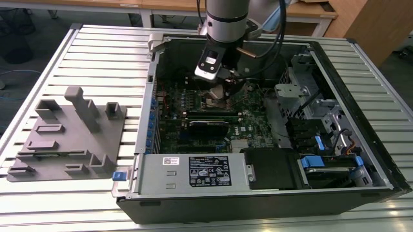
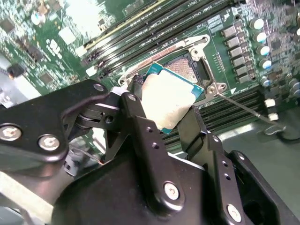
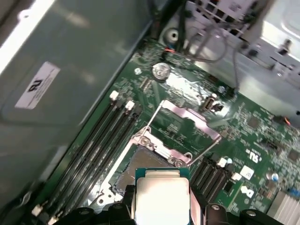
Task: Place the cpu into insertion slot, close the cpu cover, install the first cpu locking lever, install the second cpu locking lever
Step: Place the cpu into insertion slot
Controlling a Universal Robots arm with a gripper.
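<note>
My gripper (image 2: 164, 107) is shut on the cpu (image 2: 169, 99), a small square chip with a pale metal top and a teal edge, pinched by two opposite sides between black fingers (image 2: 136, 117). It hangs tilted just above the insertion slot (image 2: 191, 70), whose dark centre shows partly beyond the chip. In the first wrist view the cpu (image 3: 161, 196) sits over the near edge of the insertion slot (image 3: 125, 169), and the cpu cover (image 3: 187, 112) stands swung open behind it. A thin locking lever (image 2: 243, 108) sticks out, released. In the exterior view the gripper (image 1: 219, 91) reaches down inside the computer case.
The open case (image 1: 361, 121) walls in the motherboard (image 1: 187, 104). Long black memory slots (image 3: 96, 147) run beside the socket. A power supply (image 1: 193, 171) fills the case's near end, with drive bays (image 1: 322, 116) at the exterior view's right. A grey fixture block (image 1: 71, 135) stands on the slatted table.
</note>
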